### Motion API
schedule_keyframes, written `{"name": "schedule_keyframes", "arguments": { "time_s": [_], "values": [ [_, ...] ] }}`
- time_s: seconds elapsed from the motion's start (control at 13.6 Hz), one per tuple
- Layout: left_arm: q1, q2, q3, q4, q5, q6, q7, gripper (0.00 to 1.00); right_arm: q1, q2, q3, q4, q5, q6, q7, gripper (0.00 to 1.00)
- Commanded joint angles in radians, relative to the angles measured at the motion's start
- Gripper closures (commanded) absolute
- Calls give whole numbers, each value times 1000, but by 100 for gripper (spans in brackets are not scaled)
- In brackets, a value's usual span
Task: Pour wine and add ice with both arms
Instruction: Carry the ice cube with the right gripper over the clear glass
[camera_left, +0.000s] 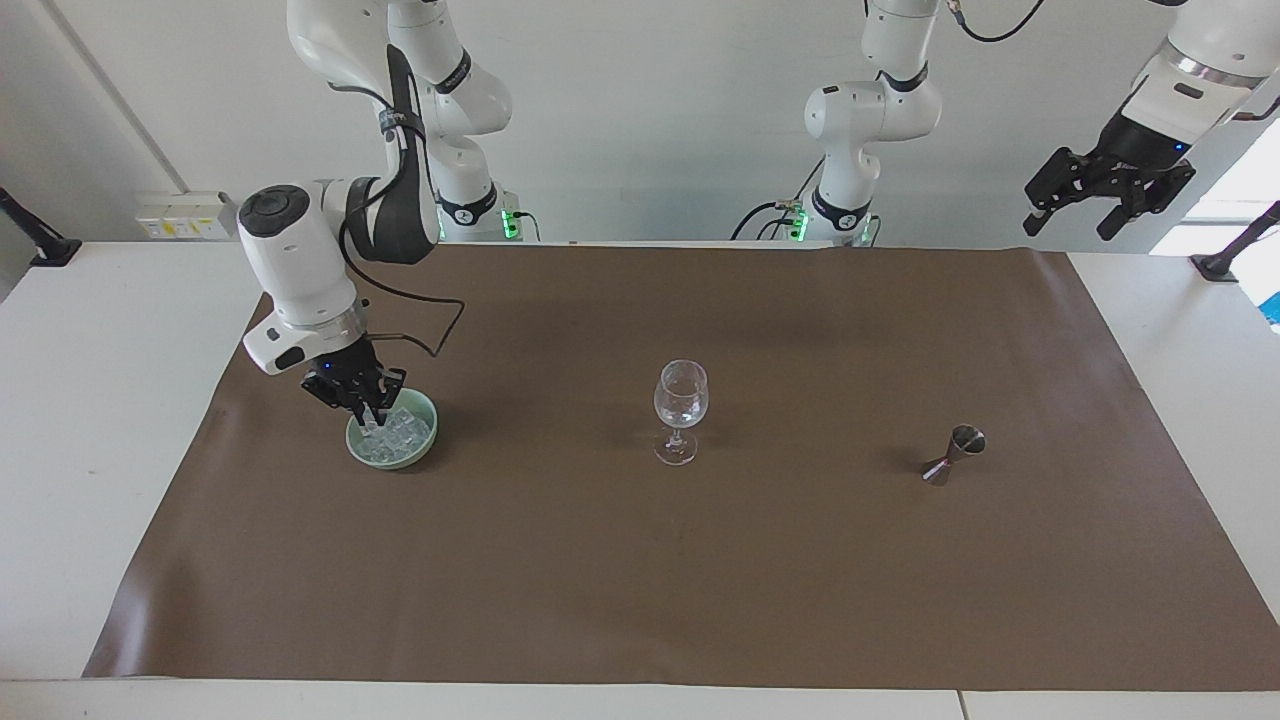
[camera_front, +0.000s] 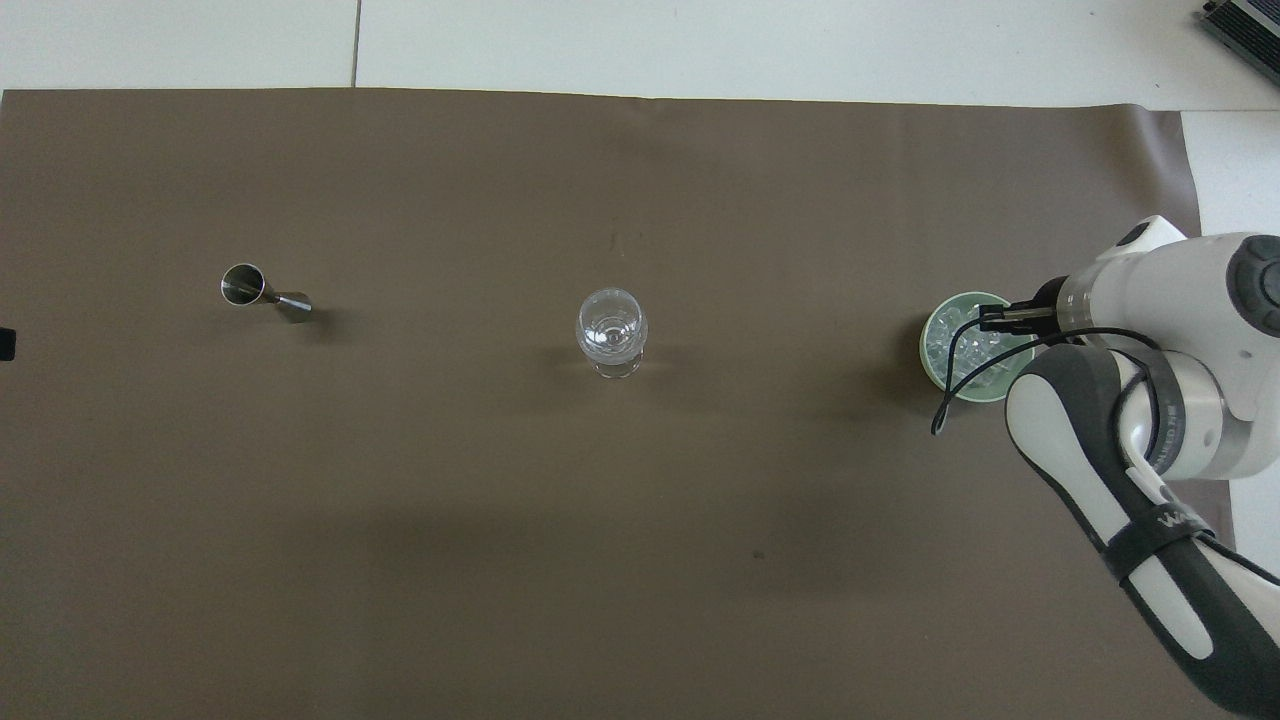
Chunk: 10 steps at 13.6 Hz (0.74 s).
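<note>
Ice, glassy cubes, round green bowl

Bright, even light; soft shadows

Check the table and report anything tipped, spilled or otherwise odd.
Nothing: the metal jigger stands upright on the brown mat, toward the left arm's end. The wine glass stands upright, and the ice sits in its green bowl.

Only wine glass, jigger and ice bowl interrupt the mat.
</note>
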Motion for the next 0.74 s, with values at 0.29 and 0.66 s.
{"name": "schedule_keyframes", "arguments": {
  "time_s": [0.29,0.66],
  "values": [
    [21,3,-20,-11,26,-42,-18,0,-2,-32,110,229,-10,-295,221,100],
    [7,-4,-23,-22,26,-40,-125,0,0,-24,272,323,-2,-357,487,100]
  ]
}}
